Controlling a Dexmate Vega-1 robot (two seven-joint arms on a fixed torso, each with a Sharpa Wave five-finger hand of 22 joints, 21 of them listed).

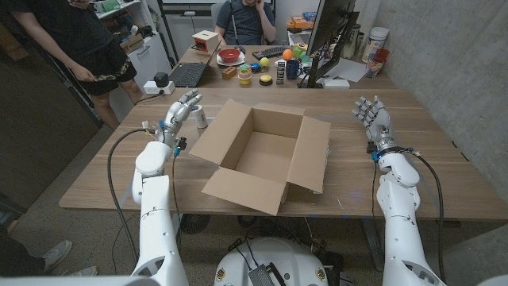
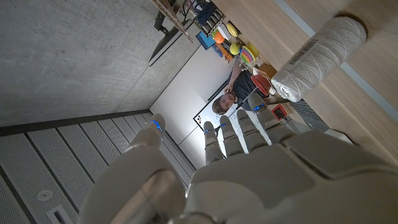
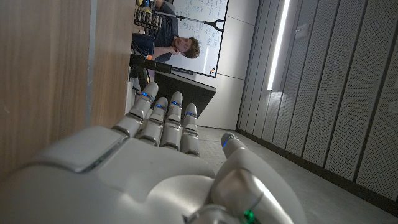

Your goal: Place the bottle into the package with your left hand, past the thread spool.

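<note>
The small white object [image 1: 202, 117] standing on the table [image 1: 429, 171] just beside the left hand [image 1: 184, 107] is hard to name from the head view; in the left wrist view it looks like a spool wound with white thread [image 2: 317, 57]. I cannot see a clear bottle anywhere. The left hand is raised near this object, fingers spread, holding nothing. The package, an open cardboard box [image 1: 266, 155], stands in the middle of the table, close to the left hand. The right hand [image 1: 373, 117] waits well apart on the other side, fingers apart and empty. I judge that the task is only at the beginning: the reach. Next, the left hand must find and grip the bottle.
</note>
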